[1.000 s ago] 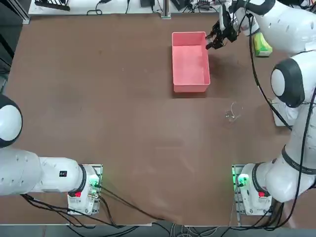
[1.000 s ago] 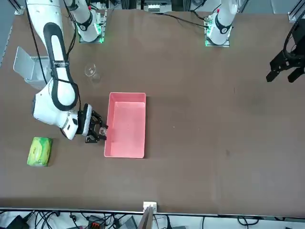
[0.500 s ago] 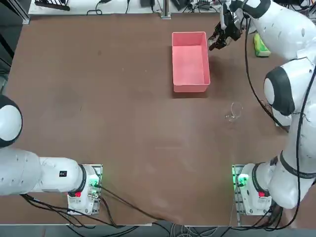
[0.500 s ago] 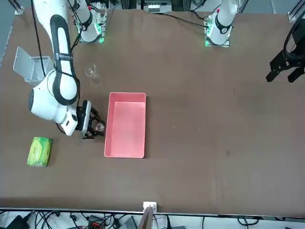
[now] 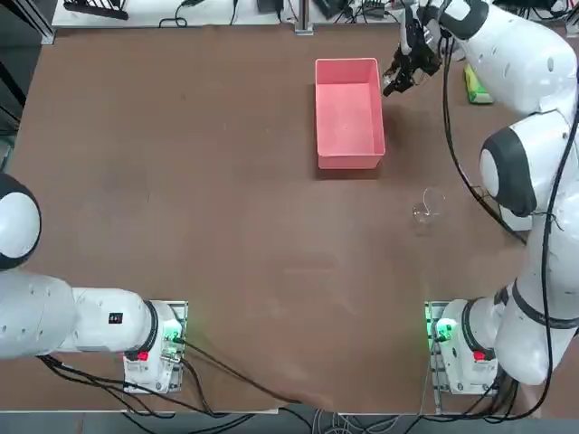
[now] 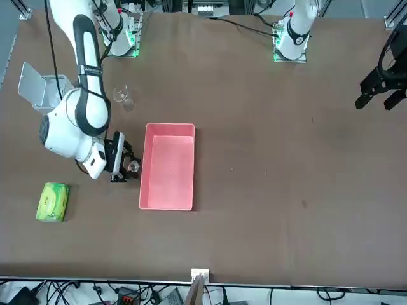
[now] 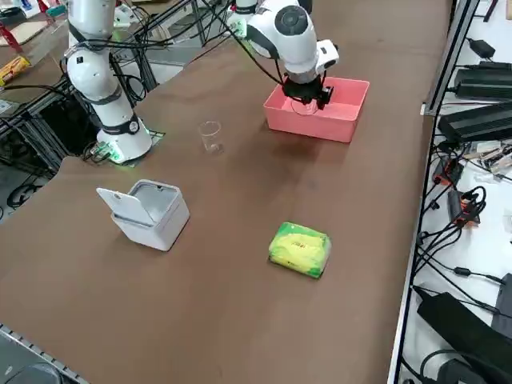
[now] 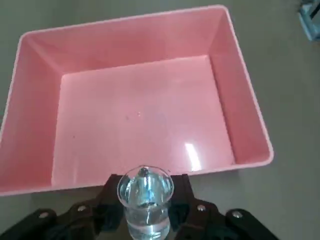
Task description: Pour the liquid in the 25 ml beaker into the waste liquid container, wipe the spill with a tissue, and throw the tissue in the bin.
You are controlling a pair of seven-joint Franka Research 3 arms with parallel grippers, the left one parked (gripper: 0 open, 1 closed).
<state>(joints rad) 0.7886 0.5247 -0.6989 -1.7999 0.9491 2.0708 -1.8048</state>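
Right gripper [image 8: 146,200] holds a tiny glass

Your right gripper has its two fingers closed around the small beaker [image 8: 145,202], upper right in the top view. Near it, toward the top middle, sits the big pink tray [image 5: 349,114]. You can see the pale box [image 7: 157,213] at the lower left of the right side view, lid tipped open. Your green pack [image 7: 300,249] lies below the middle there. Your bigger glass [image 7: 211,137] stands at its upper left.

Place: a robotics lab.
Arms: white robot arms [image 5: 534,172] mounted at a brown counter [image 5: 244,235].
Glassware: a clear beaker [image 7: 210,137] standing on it.
Edge: black cables [image 7: 452,232] strewn alongside.
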